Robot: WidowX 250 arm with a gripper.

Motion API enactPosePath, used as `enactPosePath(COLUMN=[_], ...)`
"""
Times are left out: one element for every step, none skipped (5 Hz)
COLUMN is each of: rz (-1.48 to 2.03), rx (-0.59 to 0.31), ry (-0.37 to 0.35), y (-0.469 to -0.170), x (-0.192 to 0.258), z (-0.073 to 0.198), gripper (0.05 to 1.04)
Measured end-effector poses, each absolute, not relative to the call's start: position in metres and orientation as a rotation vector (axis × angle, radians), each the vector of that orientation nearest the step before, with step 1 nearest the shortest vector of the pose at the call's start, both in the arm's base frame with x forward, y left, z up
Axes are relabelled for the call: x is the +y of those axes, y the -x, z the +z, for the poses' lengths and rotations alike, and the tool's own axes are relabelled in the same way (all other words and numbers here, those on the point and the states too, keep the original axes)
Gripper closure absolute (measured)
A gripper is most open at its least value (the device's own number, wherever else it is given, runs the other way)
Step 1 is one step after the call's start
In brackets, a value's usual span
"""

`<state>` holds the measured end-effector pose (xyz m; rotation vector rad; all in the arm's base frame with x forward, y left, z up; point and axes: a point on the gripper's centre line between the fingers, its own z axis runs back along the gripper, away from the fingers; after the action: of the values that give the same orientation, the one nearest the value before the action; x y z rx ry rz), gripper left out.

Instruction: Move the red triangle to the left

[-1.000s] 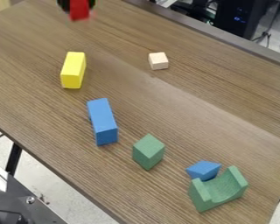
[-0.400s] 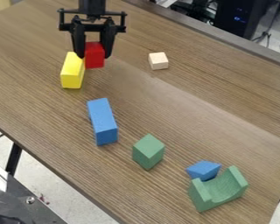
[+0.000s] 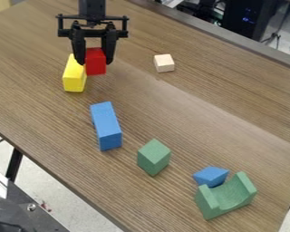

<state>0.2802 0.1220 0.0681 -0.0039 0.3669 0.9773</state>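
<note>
The arm (image 3: 92,7) enters at the view's top edge, which cuts off the rest of it, and the hand (image 3: 95,62) hangs over the upper-left part of the brown wood-grain counter (image 3: 190,122). Its 2 fingers are parted by about the width of the red, flat-sided block (image 3: 95,63) and grip it between them. The fingers cover parts of its sides; the face that shows looks rectangular, and I cannot tell whether the block is a triangle. Nor can I tell whether its underside touches the counter.

The yellow rectangular block (image 3: 74,79) is just beside it, towards the counter's lower-left edge. A finger and the red block hide some of its far end, and whether the 2 blocks touch is unclear.

A pale, wood-coloured cube (image 3: 164,63) sits nearer the upper-right edge. A long blue block (image 3: 106,126) and a green block (image 3: 153,157) lie near the lower-left edge. Near the counter's lower-right end, a green piece with a curved hollow (image 3: 226,197) partly hides a small blue block (image 3: 211,175), so its full shape is hard to make out.
</note>
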Motion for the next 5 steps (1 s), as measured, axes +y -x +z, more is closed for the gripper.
enactPosePath(rz=[0.882,0.827,0.806,0.689,0.631], rx=[0.331,0.320,0.298,0.244,0.219], ry=[0.021,0.006,0.001,0.103,0.113], y=[-0.287,-0.293,-0.297,-0.304,-0.307], x=[0.119,0.111,0.108,0.104,0.106], z=[0.066,0.069,0.068,0.062,0.061], gripper=[0.500,0.500,0.500,0.500,0.500])
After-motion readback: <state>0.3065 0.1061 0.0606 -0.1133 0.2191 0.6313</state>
